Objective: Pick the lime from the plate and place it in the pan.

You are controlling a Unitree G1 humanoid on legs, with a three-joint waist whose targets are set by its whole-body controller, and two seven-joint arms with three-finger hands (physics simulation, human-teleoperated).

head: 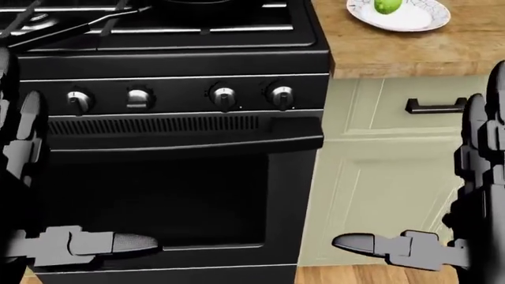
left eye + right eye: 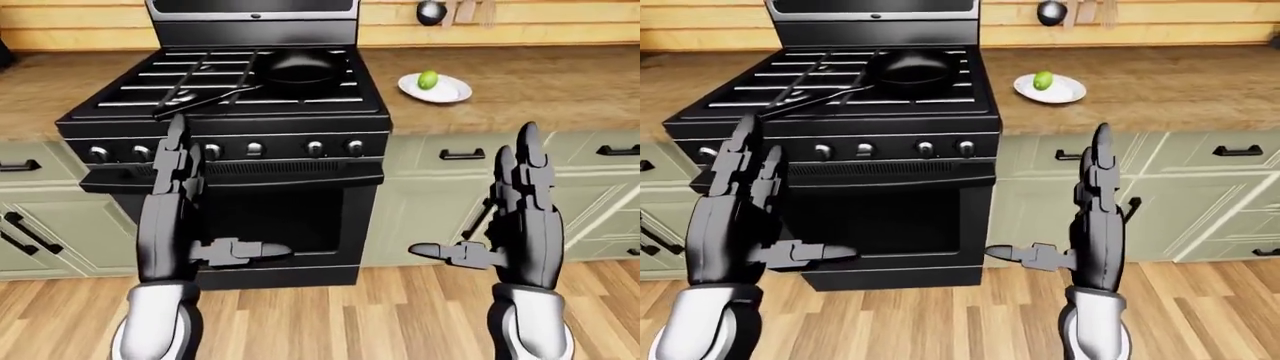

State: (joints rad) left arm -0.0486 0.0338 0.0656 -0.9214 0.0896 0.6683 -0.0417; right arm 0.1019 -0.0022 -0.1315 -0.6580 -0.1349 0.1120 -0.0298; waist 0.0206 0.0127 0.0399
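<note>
lime (image 2: 428, 79) not yet held: right hand (image 2: 520, 217) and left hand (image 2: 175, 217) are raised with fingers spread, empty, well short of the bench (image 2: 540, 82). it is seen on the plate (image 2: 450, 91), right of the pan (image 2: 300, 69). judged light, firm, smooth-skinned, liable to roll; a grip across its middle is advised.

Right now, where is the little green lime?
In the left-eye view the lime sits on the white plate on the wooden counter, right of the black stove and its pan.
</note>
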